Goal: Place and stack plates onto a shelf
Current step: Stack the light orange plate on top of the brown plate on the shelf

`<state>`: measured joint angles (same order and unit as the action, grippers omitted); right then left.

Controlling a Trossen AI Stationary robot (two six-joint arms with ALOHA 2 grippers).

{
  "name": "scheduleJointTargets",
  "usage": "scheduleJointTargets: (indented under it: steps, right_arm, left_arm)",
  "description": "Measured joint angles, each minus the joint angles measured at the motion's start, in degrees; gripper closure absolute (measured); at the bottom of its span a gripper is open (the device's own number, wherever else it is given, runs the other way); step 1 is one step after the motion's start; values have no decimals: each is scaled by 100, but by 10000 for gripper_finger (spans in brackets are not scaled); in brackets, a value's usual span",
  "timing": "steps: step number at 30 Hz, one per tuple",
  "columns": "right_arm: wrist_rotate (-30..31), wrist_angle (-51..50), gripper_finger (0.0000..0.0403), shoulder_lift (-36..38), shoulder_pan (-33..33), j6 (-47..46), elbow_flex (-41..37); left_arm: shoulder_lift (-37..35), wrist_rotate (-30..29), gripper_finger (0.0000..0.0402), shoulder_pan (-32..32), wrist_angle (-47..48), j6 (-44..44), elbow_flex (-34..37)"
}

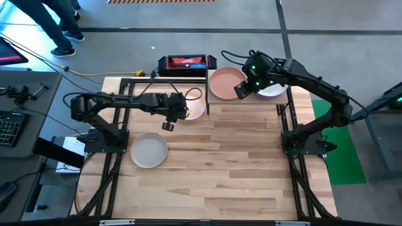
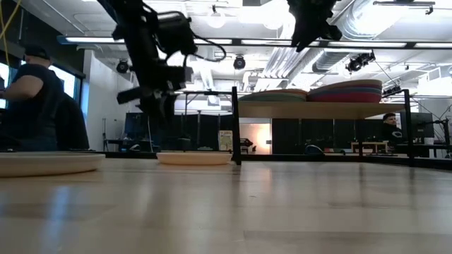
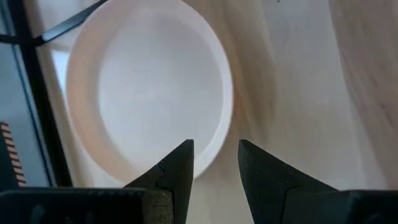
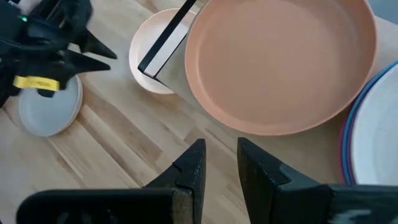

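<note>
High view shows two plates still down on the table (image 1: 239, 163): a cream plate (image 1: 191, 107) beside the shelf's black post, and a grey plate (image 1: 149, 150) nearer the left arm's base. The shelf (image 1: 248, 100) already carries a salmon-brown plate (image 1: 226, 83) on one stack and a pale plate (image 1: 273, 90) topping another; the low view shows both stacks as layered, with several colours in each.

The left gripper (image 1: 168, 125) hangs above the table just beside the cream plate, its fingers (image 3: 174, 171) apart and empty; in its wrist view they frame the near rim of that plate (image 3: 149, 87). The right gripper (image 1: 240, 91) sits over the shelf between the two stacks, fingers (image 4: 193, 168) a little apart and holding nothing.

The step in hand looks like picking up the cream plate. To do it well, the left gripper should drop so that one finger passes inside the rim and the other outside, then pinch the rim squarely, since a shallow matte plate gives little wall to hold. It should lift clear of the post before swinging toward the shelf. The right arm would do best to stay clear of the stack being loaded, and the plate should be lowered flat and centred so the stack does not lean.
</note>
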<state>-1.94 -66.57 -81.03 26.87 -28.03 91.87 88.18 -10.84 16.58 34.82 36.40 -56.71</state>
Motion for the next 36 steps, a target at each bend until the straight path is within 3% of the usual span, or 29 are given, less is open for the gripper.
scheduleJointTargets:
  steps: [8, 21, 36]
  right_arm:
    - [20, -36, 331, 0, 0, -13, -1]
    - [20, -54, 331, 0, 0, -15, -1]
    - [22, -52, 331, 0, -215, -42, -1]
  left_arm:
    - [683, -17, 284, 0, -160, 29, 0]
    - [1222, -386, 284, 4, -472, -10, 2]
    - [1315, 110, 284, 230, -661, 22, 1]
